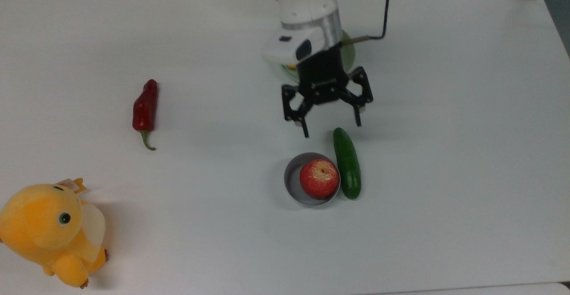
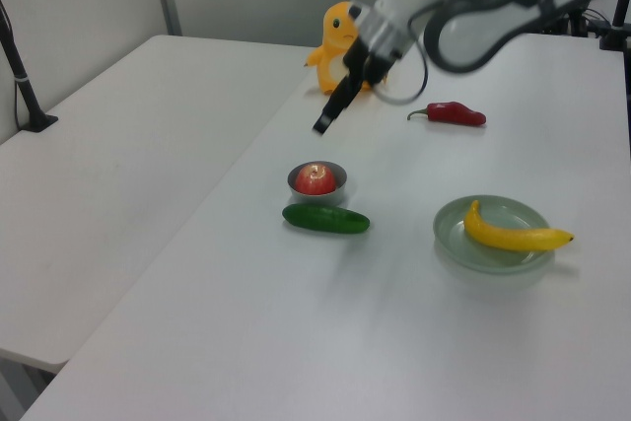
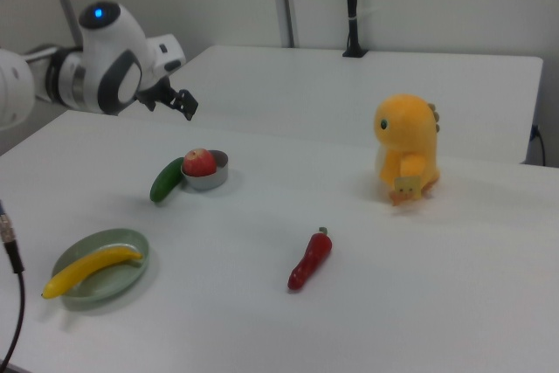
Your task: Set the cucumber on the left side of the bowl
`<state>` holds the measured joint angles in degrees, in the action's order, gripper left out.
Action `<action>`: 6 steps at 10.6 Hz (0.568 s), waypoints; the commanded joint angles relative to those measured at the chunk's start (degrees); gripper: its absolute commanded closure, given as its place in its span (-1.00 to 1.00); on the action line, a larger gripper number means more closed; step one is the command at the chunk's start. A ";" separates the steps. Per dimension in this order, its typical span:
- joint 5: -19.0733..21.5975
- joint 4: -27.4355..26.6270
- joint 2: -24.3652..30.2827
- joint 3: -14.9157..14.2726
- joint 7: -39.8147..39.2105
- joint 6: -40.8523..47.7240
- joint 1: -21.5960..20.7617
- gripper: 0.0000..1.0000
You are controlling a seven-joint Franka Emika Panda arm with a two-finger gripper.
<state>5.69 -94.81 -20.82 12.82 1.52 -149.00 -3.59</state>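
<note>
Cucumber (image 1: 347, 163) flat on white desk (image 1: 445, 152), touching bowl (image 1: 294, 179) with apple (image 1: 319, 178) on the top view's right; gripper (image 1: 330, 128) raised clear, jaws apart; chili (image 1: 145, 110), plush toy (image 1: 49, 232) and banana dish (image 2: 493, 236) well apart.

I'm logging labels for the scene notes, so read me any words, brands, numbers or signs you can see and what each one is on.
Gripper body: a short pale line of lettering on its black front, too small to read.
Plush toy: a small tag at its upper edge, any print too blurred to read.
Nothing readable on the cucumber, bowl, chili pepper or table.
</note>
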 commanded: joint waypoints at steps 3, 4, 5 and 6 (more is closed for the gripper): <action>-0.86 -1.61 15.09 -7.10 1.20 29.94 0.69 -1.00; -0.86 -1.61 17.02 -8.24 1.20 34.78 1.12 -1.00; -0.86 -1.61 19.04 -9.55 1.20 40.57 1.04 -1.00; -0.86 -1.61 20.28 -10.96 1.29 44.55 1.04 -1.00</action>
<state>5.69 -94.80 -4.37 4.36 1.53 -112.22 -2.14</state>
